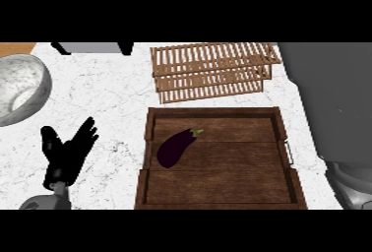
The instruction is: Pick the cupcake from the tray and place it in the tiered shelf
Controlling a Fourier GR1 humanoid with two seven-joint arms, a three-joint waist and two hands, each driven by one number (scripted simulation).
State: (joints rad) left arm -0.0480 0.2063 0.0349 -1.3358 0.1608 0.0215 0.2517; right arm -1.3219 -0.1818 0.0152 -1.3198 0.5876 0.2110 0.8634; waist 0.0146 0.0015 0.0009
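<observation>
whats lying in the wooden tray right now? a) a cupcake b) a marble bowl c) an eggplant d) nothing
c: a dark purple eggplant with a green stem lies on the floor of the wooden tray, toward its left side; no cupcake shows anywhere in the head view.

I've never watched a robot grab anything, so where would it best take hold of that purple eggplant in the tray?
Probably across the eggplant's thick dark middle, coming from above, since it lies flat and diagonal on the tray's floor with its green stem up-right. The open left hand rests nearby.
</observation>
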